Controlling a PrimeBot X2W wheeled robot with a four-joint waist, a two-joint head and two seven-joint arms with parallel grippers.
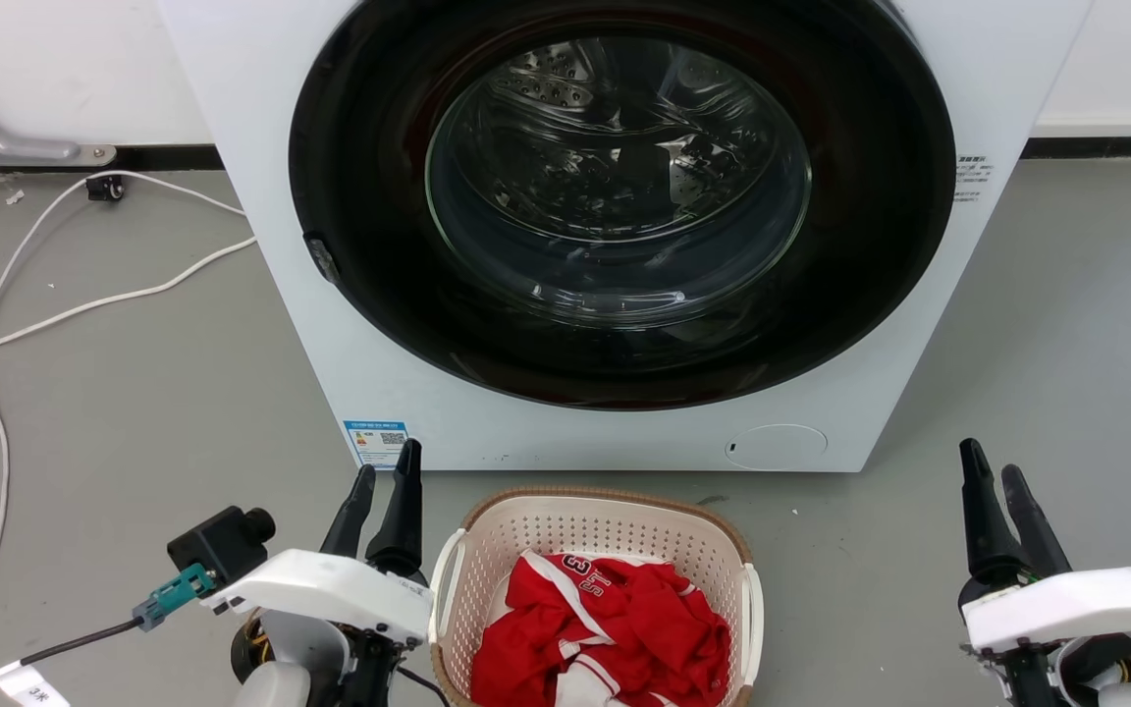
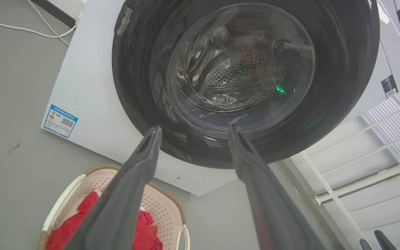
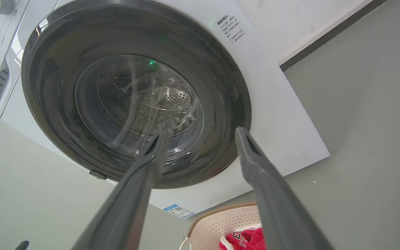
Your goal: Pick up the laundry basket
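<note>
One laundry basket (image 1: 605, 530), one washer (image 1: 615, 196)

I'm looking at a grey floor (image 1: 134, 432) with a white washing machine (image 1: 526, 432) standing on it, its round dark glass door (image 1: 615, 196) shut. Behind it is a white wall (image 1: 55, 59) with black skirting (image 1: 173, 157). A white cable (image 1: 84, 308) trails across the floor on the left.

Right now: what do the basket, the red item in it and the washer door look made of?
Laundry basket: likely moulded plastic, matte cream, regular holes; brown rim looks woven, maybe moulded too. Red garment: soft fabric, crumpled, white trim. Washer door: glossy dark ring around a clear bowl, glass or plastic, showing reflections.
</note>
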